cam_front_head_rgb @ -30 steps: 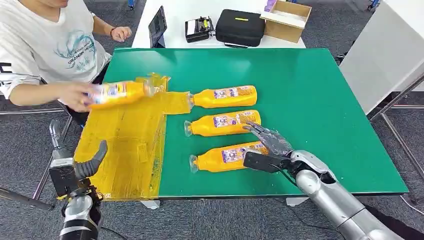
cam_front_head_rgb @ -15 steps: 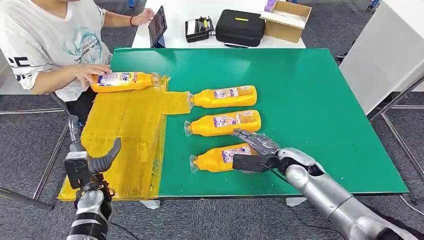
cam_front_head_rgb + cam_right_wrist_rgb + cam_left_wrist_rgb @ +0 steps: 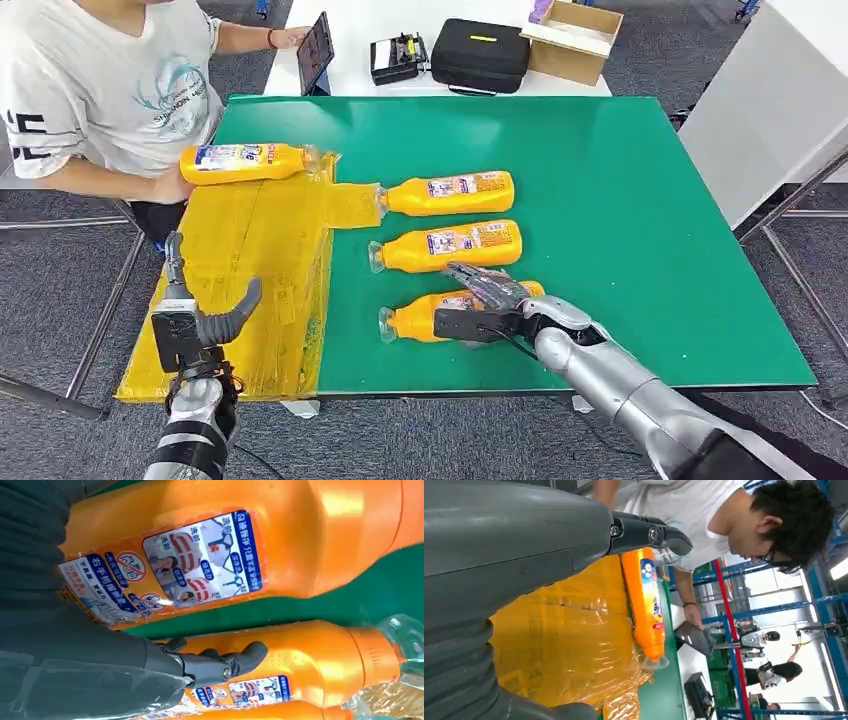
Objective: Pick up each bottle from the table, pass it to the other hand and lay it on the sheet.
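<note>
Three orange bottles lie side by side on the green table [image 3: 620, 200]: a far one [image 3: 450, 193], a middle one [image 3: 445, 247] and a near one [image 3: 425, 320]. My right hand [image 3: 488, 300] hovers over the near bottle [image 3: 210, 555] with fingers spread across its label end, not closed around it. The middle bottle [image 3: 310, 660] lies just beyond the fingers [image 3: 220, 666]. A fourth bottle [image 3: 245, 160] lies at the far end of the yellow sheet [image 3: 250, 270]. My left hand [image 3: 205, 322] is raised and open over the sheet's [image 3: 574, 630] near edge, with the fourth bottle [image 3: 646, 605] ahead of it.
A person [image 3: 100, 90] sits at the table's far left corner, one hand beside the bottle on the sheet, the other at a tablet [image 3: 315, 50]. A black case [image 3: 480, 52] and a cardboard box [image 3: 572, 38] stand on the white table behind.
The person laid the fourth bottle on the sheet's far end and drew the hand back. My right hand slid left over the near bottle. My left hand sank and shifted right.
</note>
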Robot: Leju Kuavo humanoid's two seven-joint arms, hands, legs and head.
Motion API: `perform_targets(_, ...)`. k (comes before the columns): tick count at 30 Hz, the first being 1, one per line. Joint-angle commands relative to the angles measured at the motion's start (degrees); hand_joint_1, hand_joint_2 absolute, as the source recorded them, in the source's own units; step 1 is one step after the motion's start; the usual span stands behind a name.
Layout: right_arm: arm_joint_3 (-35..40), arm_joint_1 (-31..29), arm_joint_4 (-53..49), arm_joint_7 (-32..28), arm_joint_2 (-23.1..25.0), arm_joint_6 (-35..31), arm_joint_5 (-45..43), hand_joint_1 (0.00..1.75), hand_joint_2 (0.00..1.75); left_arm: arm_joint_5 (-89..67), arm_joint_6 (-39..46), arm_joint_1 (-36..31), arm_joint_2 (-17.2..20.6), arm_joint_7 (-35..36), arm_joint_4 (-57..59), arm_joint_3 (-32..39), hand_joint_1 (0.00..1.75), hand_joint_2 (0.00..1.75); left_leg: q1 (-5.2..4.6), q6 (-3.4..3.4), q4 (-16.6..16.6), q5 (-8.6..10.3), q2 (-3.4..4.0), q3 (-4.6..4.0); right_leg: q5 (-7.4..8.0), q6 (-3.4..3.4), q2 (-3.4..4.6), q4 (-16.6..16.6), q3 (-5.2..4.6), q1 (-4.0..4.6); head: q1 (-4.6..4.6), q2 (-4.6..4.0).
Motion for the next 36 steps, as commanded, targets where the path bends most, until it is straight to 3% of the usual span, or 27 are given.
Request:
perform_targets(1,4.1,-3.4,7.4,-0.2,1.7,0.3,0.0,0.0,1.75,0.0,-0.2,-2.2,0.0,-0.2,4.7,-0.8,0.0,1.75,0.0,0.01,0.0,-0.03,0.06,0.15,-0.03,-0.13,-0.01,0.0,0.15,0.03,0.0,0.0)
perform_targets(6,5.4,-3.7,5.7,-0.6,0.1,2.4,-0.6,0.0,1.75,0.1,-0.6,-2.6,-0.2,-0.2,5.4,-0.7,0.0,1.75,0.05,0.02,0.0,-0.11,0.08,0.26,-0.08,-0.22,-0.03,0.0,0.29,0.09,0.0,0.0)
perform_targets(10,8.5,-5.5,2.5,0.9,-4.0,5.3,-2.1,0.0,1.75,0.2,-0.8,-2.8,-0.2,-0.2,5.9,-0.4,0.0,1.75,0.0,0.03,0.0,-0.06,0.02,0.18,-0.07,-0.17,-0.07,0.0,0.21,0.04,0.0,0.0)
perform_targets(11,9.5,-6.1,1.4,1.4,-5.3,5.7,-2.2,0.3,1.75,0.2,-0.8,-2.7,-0.3,-0.2,5.9,-0.4,0.0,1.75,0.05,0.03,0.1,-0.12,0.07,0.27,-0.11,-0.25,-0.06,0.0,0.32,0.1,0.0,0.0)
perform_targets(12,9.9,-6.3,0.7,1.7,-6.1,6.0,-2.4,1.62,1.75,0.2,-0.8,-2.7,-0.3,-0.2,5.8,-0.3,0.0,1.75,0.04,0.04,0.1,-0.14,0.08,0.29,-0.13,-0.28,-0.06,0.0,0.34,0.1,0.0,0.0)
perform_targets(13,10.7,-6.7,0.0,2.0,-7.0,6.7,-2.3,1.75,1.75,0.2,-0.7,-2.7,-0.3,-0.2,6.0,-0.3,0.0,1.75,0.0,0.04,0.1,-0.08,-0.03,0.17,-0.11,-0.19,-0.14,0.0,0.22,0.05,0.0,0.0)
perform_targets(27,12.6,-7.7,-5.3,-0.7,-11.4,9.7,-8.8,1.75,1.75,0.5,-1.3,-4.2,-0.8,-0.2,8.5,-1.0,0.0,1.75,0.03,0.03,0.1,-0.21,0.12,0.34,-0.18,-0.34,-0.03,0.0,0.39,0.1,0.02,0.0)
perform_targets(31,10.5,-5.0,-6.4,-2.8,-10.9,5.5,-10.4,1.75,1.75,0.8,-1.8,-4.4,-0.8,-0.2,9.0,-0.8,0.0,1.75,-0.02,0.02,0.0,-0.08,0.03,0.17,-0.07,-0.16,-0.05,0.0,0.2,0.03,0.0,0.0)
perform_targets(33,3.0,2.1,-7.5,-8.4,-6.7,-5.4,-9.8,1.75,1.75,0.8,-2.0,-4.0,-0.9,-0.2,8.5,-0.7,0.0,1.75,0.01,0.02,0.0,-0.06,-0.02,0.18,-0.06,-0.15,-0.09,-0.1,0.24,0.06,0.02,0.0)
perform_targets(35,-8.4,10.8,-9.1,-12.4,3.3,-14.2,-6.5,1.75,1.75,0.6,-2.0,-3.0,-1.2,-0.2,6.7,-0.2,0.0,1.75,0.06,0.01,0.0,-0.06,0.03,0.18,-0.03,-0.13,-0.03,-0.1,0.23,0.09,0.02,0.0)
perform_targets(36,-10.8,13.0,-11.3,-10.5,7.1,-16.1,-3.9,1.75,1.75,0.5,-2.7,-2.4,-1.2,-0.2,5.7,0.1,0.0,1.75,0.19,-0.05,-0.2,-0.13,0.19,0.48,-0.03,-0.27,0.09,-0.3,0.51,0.24,0.0,0.0)
